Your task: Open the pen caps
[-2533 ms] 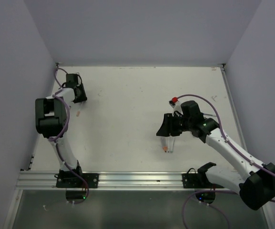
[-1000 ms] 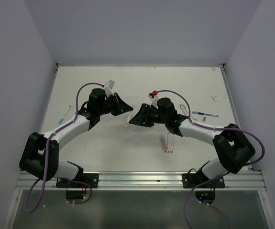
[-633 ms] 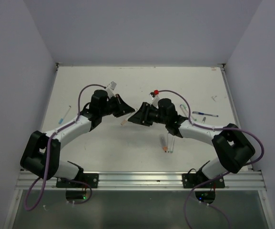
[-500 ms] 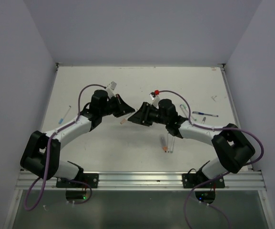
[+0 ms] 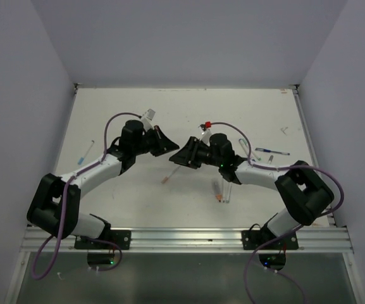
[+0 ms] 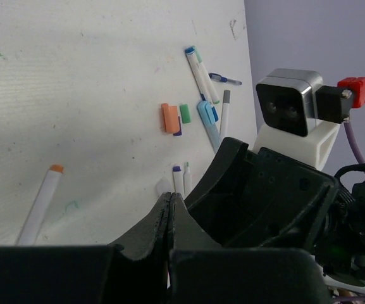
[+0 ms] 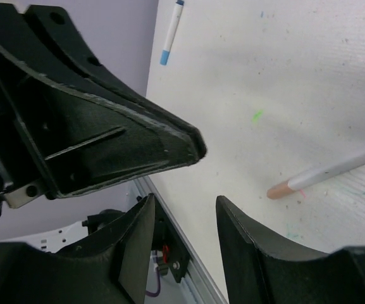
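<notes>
Pen caps (image 6: 169,118): stubby plastic cylinders

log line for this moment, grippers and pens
left gripper: shut, empty | right gripper: open, empty | orange-tipped pen: on table, ungripped | orange cap: loose on table

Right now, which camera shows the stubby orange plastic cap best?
The left wrist camera. There the stubby orange plastic cap lies in plain sight on the white table, right beside a small green cap. In the top view it is too small to pick out. The right wrist view does not show it.
</notes>
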Tool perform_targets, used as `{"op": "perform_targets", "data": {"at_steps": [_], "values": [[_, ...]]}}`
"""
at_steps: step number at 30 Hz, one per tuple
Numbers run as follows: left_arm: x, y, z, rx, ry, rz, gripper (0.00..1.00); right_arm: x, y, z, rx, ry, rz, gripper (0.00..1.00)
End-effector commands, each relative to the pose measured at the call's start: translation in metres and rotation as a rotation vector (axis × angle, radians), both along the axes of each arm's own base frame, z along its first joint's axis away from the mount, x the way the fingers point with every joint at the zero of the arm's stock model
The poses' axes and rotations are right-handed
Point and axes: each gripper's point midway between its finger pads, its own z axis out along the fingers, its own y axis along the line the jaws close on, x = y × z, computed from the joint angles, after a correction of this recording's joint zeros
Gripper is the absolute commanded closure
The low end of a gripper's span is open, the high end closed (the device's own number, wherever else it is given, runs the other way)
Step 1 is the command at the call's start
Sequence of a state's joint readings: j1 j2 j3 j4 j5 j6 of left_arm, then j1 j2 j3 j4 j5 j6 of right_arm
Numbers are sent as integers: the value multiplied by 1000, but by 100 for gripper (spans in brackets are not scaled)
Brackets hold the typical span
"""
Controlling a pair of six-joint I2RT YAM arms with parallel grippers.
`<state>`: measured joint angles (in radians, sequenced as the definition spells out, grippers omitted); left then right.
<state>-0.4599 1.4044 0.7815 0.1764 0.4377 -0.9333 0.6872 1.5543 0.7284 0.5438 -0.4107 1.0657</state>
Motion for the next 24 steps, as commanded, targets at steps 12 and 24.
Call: {"op": "perform_targets", "data": {"at_steps": [12,24], "values": [[-6,49,-55,398,-5,29,54,-10,-76,-36,-471,-11,-135,49],[-56,46,-108,405,20,-52,41,-26,-81,-45,-482,-15,-67,48]]}}
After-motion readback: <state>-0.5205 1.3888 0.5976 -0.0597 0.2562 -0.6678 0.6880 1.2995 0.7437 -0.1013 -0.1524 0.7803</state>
